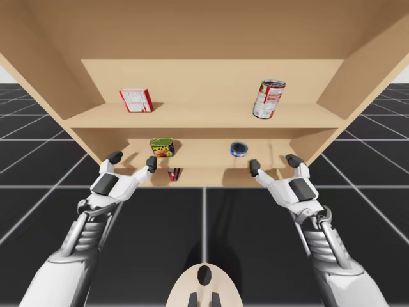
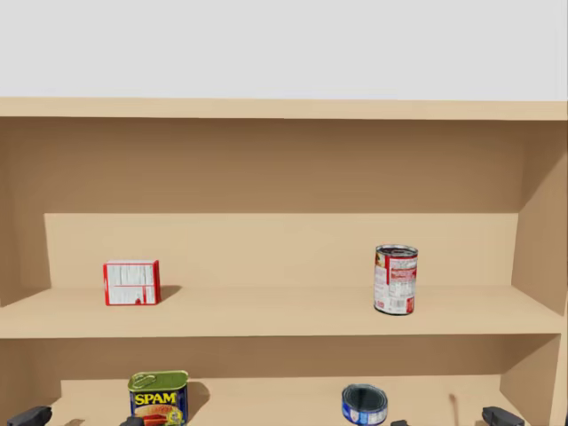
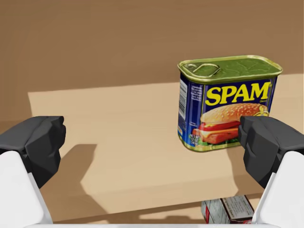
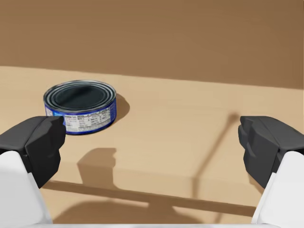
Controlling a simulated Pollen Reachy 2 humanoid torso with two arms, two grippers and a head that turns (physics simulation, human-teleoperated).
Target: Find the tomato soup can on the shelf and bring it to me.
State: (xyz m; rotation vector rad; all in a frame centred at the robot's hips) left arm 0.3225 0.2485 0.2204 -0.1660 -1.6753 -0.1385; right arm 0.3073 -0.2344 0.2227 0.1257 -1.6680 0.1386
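I am running my left gripper [image 1: 133, 160] and right gripper [image 1: 274, 164] wide open and empty. The red-and-white soup can [image 1: 269, 98] is standing on the upper shelf [image 1: 192, 116], above my right gripper. I am judging that arm best: lifting clear of the shelf edge, then closing around the can's middle.

Seemingly bare upper shelf [image 2: 266, 312] around red-and-white can [image 2: 396, 280]; red box [image 2: 131, 282] well apart.
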